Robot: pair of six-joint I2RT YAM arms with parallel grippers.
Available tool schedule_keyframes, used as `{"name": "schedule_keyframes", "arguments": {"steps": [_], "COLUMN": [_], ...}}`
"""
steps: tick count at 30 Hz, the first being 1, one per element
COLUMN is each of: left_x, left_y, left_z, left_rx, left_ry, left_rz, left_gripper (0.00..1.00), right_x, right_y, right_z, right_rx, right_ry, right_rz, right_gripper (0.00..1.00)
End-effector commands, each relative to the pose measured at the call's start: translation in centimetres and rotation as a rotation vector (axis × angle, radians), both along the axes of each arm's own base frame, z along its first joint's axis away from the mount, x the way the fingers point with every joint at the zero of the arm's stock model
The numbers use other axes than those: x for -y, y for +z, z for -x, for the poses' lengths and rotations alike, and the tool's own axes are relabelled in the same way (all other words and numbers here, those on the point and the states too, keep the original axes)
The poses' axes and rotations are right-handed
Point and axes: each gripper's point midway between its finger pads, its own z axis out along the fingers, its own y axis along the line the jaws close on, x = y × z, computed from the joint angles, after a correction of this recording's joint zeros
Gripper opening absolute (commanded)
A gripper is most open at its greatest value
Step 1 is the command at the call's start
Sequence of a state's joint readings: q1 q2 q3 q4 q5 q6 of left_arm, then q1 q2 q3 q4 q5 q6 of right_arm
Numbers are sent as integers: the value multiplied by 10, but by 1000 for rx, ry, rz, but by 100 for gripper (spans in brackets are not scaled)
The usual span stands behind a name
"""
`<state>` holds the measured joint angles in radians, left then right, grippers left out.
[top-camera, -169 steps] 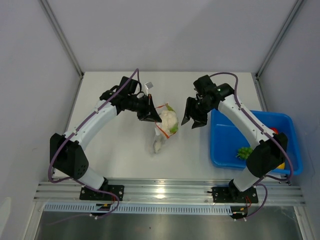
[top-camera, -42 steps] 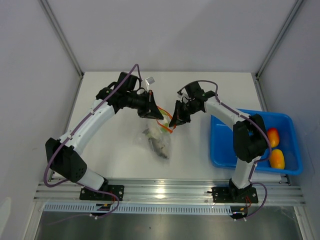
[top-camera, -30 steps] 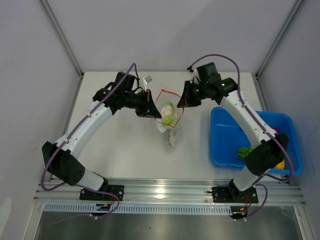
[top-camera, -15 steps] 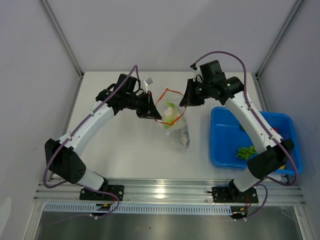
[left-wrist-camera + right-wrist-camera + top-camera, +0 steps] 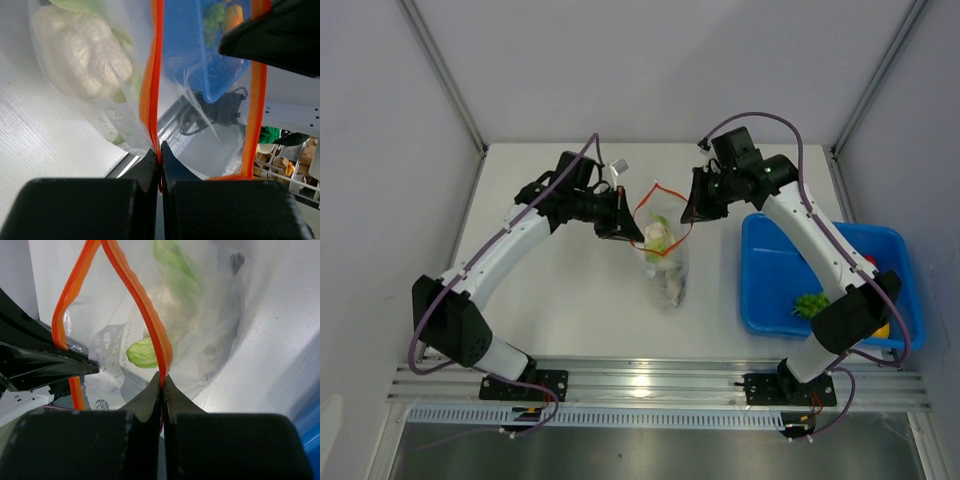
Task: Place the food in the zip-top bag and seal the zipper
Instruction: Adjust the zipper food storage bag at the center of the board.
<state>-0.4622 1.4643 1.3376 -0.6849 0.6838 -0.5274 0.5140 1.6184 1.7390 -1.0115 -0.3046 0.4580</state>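
Note:
The clear zip-top bag (image 5: 665,262) hangs between both arms above the table, its mouth held wide as an orange-red loop. My left gripper (image 5: 632,236) is shut on the left side of the zipper (image 5: 150,85). My right gripper (image 5: 691,216) is shut on the right side of the zipper (image 5: 150,325). Inside the bag lies food: a white cauliflower-like piece (image 5: 82,57) with green leaves (image 5: 145,352). More food stays in the blue tray: a green leafy piece (image 5: 809,303) and a red bit (image 5: 868,262).
The blue tray (image 5: 770,290) sits on the table at the right, under my right arm. A small white tag (image 5: 618,168) is fixed to my left gripper. Grey walls enclose the table on three sides.
Over the last second the bag's lower body has swung from right back toward the middle, and the mouth loop has stayed open between both shut grippers. Earlier the right gripper was off the bag.

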Motion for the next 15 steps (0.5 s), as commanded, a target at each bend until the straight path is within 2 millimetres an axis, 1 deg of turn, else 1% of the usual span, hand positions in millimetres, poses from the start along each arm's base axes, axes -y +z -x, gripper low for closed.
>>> {"name": "schedule_keyframes", "arguments": {"steps": [1,2,3,4,5,6,7,8,9,10,12,13,14,15], "left_x": [-3,-4,-1,-6,-8,-12,-19,-23,-25,-25,-26,-22,-21,-21], "left_y": [-28,-28,-12,-14,4,37,42,40,23,7,-12,-29,-35,-28], "left_z": [-3,4,1,6,4,6,1,-4,-8,-10,-13,-11,-2,-3], "left_rx": [-116,-131,-50,-16,69,210,278,297,262,213,75,-1,-28,13], "left_ry": [-30,-43,-38,-11,15,34,68,86,93,77,18,-14,-21,1], "left_rz": [-85,-71,-22,-17,13,64,37,12,-34,-66,-122,-128,-103,-77], "left_gripper": [1,1,1,1,1,1,0,1,3,1,1,0,1,0], "right_x": [4,2,0,-2,-2,1,2,5,5,10,13,12,8,5], "right_y": [0,-7,-8,-4,11,17,24,23,19,13,-9,-10,-8,4], "right_z": [0,0,2,1,-1,-4,-6,-8,-8,-11,-8,-9,-7,-8], "right_rx": [-38,-71,-68,-39,18,58,78,76,52,18,-81,-84,-68,-11], "right_ry": [-16,-11,0,4,3,-2,-8,-14,-12,-27,-40,-39,-27,-19], "right_rz": [-27,-17,-3,6,3,16,9,11,1,-3,27,34,42,28], "right_gripper": [0,0,0,0,0,0,0,0,0,0,0,0,0,0]}}
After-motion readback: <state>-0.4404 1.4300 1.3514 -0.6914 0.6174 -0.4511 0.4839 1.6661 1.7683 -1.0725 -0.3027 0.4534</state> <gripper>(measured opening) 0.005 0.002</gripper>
